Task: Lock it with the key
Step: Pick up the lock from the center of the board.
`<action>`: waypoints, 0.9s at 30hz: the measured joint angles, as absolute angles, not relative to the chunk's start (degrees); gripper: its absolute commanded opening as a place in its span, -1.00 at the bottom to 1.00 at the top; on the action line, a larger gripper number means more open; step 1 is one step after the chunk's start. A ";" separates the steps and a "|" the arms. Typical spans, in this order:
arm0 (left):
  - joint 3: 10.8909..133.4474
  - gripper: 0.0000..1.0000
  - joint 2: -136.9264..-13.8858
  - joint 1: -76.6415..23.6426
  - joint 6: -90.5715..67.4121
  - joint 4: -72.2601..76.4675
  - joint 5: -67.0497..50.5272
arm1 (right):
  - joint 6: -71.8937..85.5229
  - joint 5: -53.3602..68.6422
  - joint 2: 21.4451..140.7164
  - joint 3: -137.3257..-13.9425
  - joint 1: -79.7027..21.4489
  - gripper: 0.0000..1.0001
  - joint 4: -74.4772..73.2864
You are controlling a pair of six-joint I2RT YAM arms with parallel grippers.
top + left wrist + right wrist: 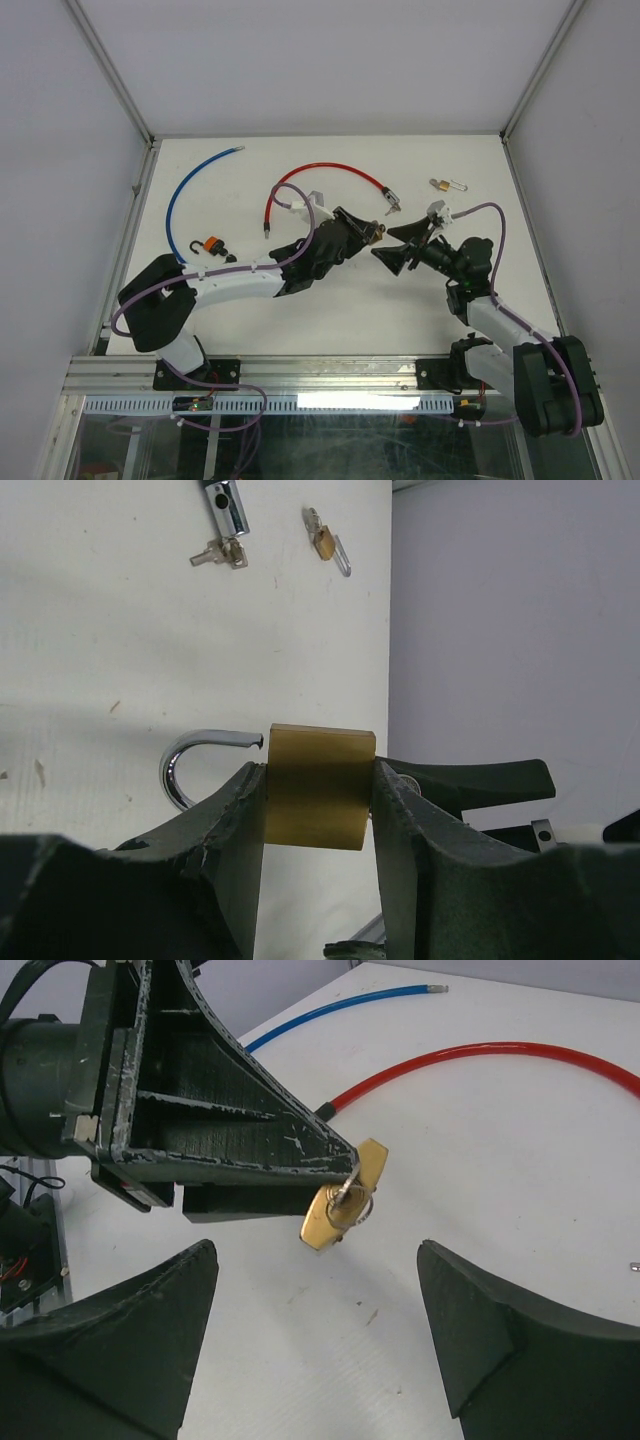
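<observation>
You have the white desk (300,320) under everything. A long red cable (330,172) arcs over its far half, and a blue cable (185,195) curves at the far left.

Your left end effector (362,232) reaches right and away from its base, above the desk's middle. It pinches the blocky brass padlock (318,785) by two opposite sides and holds it off the desk. Your right end effector (384,245) faces it from just beside, fingers spread wide and holding nothing.

The left wrist view shows you the padlock's attitude. The body's shackle end points left in that view, across the fingers. The silver shackle (185,760) stands open and curls out to the left of that view, its free tip just beside the body's upper corner.

The right wrist view shows the padlock end on instead. There it is a narrow brass bar slanting from lower left to upper right under the left finger's tip. Silver metal loops at its middle, and you cannot tell there whether that is shackle or key. Both right fingers stand apart from it, one on each side.

From above, the padlock is only a brass glint between the two end effectors.

Far behind it, a bunch of silver keys (220,552) lies beside the red cable's chrome end. A small brass padlock (322,542) lies near them, towards the desk's right edge.
</observation>
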State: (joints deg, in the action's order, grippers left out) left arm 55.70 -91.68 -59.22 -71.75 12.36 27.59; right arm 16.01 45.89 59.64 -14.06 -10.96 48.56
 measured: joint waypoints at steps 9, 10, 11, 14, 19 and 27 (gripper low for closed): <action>58.72 -0.95 -94.24 -61.21 -74.43 12.01 29.61 | 19.35 36.16 61.28 -14.48 -11.94 0.25 45.78; 58.83 -0.95 -94.30 -61.23 -74.56 12.03 29.78 | 19.92 35.44 61.49 -14.48 -11.94 0.16 45.50; 58.92 -0.95 -94.39 -61.52 -74.65 12.01 30.09 | 20.53 35.09 61.58 -14.48 -11.97 0.09 45.28; 58.94 -0.94 -94.54 -61.54 -75.31 11.94 30.81 | 21.85 34.68 61.56 -14.48 -12.43 -0.05 45.21; 59.00 -0.93 -94.83 -61.58 -76.01 12.01 31.31 | 23.07 34.96 61.56 -14.48 -12.64 -0.22 45.47; 59.33 -0.90 -95.42 -61.58 -77.12 12.01 31.42 | 23.42 35.16 61.56 -14.48 -12.64 -0.20 45.87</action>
